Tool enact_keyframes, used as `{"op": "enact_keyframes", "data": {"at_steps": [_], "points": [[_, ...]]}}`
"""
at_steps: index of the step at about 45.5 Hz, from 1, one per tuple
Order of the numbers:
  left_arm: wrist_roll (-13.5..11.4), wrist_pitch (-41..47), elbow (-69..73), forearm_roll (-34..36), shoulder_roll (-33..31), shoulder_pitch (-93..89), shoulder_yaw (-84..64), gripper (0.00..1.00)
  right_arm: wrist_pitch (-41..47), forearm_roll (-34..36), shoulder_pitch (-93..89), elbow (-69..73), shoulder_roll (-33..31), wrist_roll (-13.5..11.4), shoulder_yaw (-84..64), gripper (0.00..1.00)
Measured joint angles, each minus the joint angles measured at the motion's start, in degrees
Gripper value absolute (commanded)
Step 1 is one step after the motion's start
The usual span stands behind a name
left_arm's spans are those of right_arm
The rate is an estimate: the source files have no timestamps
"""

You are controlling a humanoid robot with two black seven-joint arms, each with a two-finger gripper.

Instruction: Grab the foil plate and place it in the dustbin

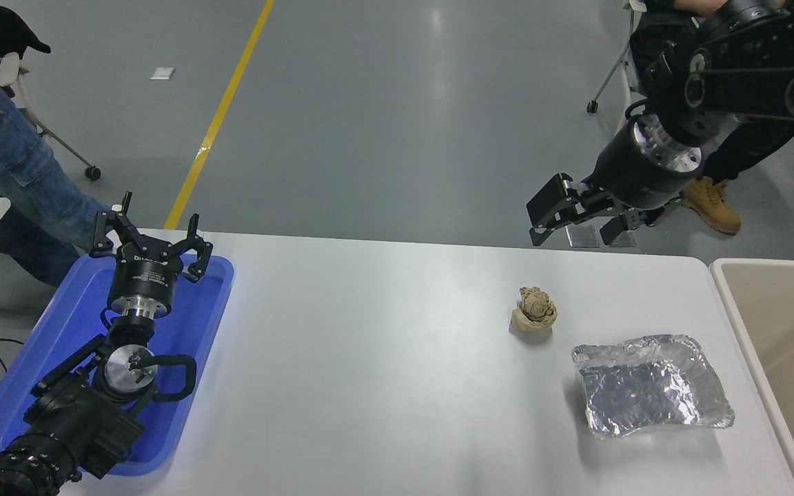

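Locate the foil plate (652, 394) on the white tabletop (383, 372), just beside the dustbin (776, 331) at the tabletop's right end. A crumpled tan paper ball (534, 311) sits near the foil plate, on its far-left side. Note the right claw (576, 224): spread, empty, raised beyond the foil plate. The left claw (151, 241) hangs spread over the blue tray (59, 331).

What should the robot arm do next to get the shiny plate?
Probably swing the right gripper down and toward the foil plate. Its fingers are spread open and hold nothing, and it hangs high beyond the table's far edge, while the plate lies untouched beside the dustbin. The left gripper sits parked over the blue tray.
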Motion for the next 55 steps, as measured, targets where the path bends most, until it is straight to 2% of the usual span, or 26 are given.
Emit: {"op": "enact_keyframes", "data": {"at_steps": [55], "points": [[0.1,0.0,0.0,0.0,0.0,0.0,0.0,1.00,0.0,-0.2,-2.7,-2.8,0.0,0.1,-0.2,1.00]]}}
